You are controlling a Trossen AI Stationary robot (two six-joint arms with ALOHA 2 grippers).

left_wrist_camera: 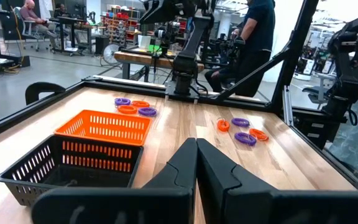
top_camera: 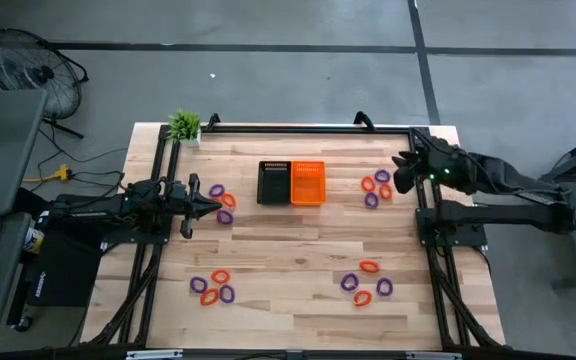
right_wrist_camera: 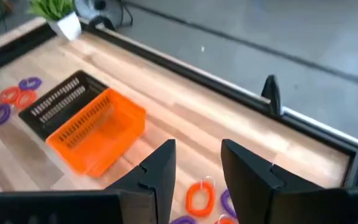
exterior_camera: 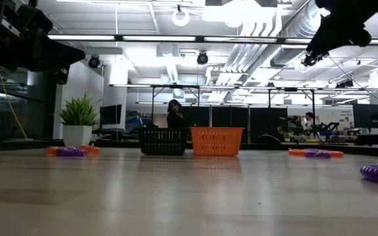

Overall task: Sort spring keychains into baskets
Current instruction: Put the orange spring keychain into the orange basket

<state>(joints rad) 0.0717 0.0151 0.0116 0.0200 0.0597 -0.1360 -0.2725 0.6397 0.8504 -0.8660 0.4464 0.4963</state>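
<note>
Sixteen or so spring keychains lie on the table (top_camera: 298, 250) in four clusters, none yet in a basket. From left to right in the high view: the left claw (top_camera: 208, 207), clenched with its fingers pressed together and holding nothing, hovers beside the upper-left cluster (top_camera: 222, 203); a lower-left cluster (top_camera: 213, 287) lies nearer the front edge; the black basket (top_camera: 273, 182) and the orange basket (top_camera: 308, 182) stand touching side by side at mid-table toward the rear; a lower-right cluster (top_camera: 366, 283) follows; the upper-right cluster (top_camera: 376, 187) lies just beside the right claw (top_camera: 404, 180), which is released, its fingers apart and empty.

Judged from this layout, the step in hand is a first pick. To do it well, each claw should come down over a single loop at the edge of its cluster, straddle the coil's rim rather than its centre, and close on one colour only. The left claw must first open. Purple and orange-red loops touch in every cluster, so a careless close may lift two.

Which colour belongs in which basket is not shown. The low view shows both baskets as empty-looking mesh, yet their floors are hidden. The right wrist view cuts off most of the upper-right cluster behind that claw's fingers (right_wrist_camera: 157, 171). The exact loop count is uncertain.
</note>
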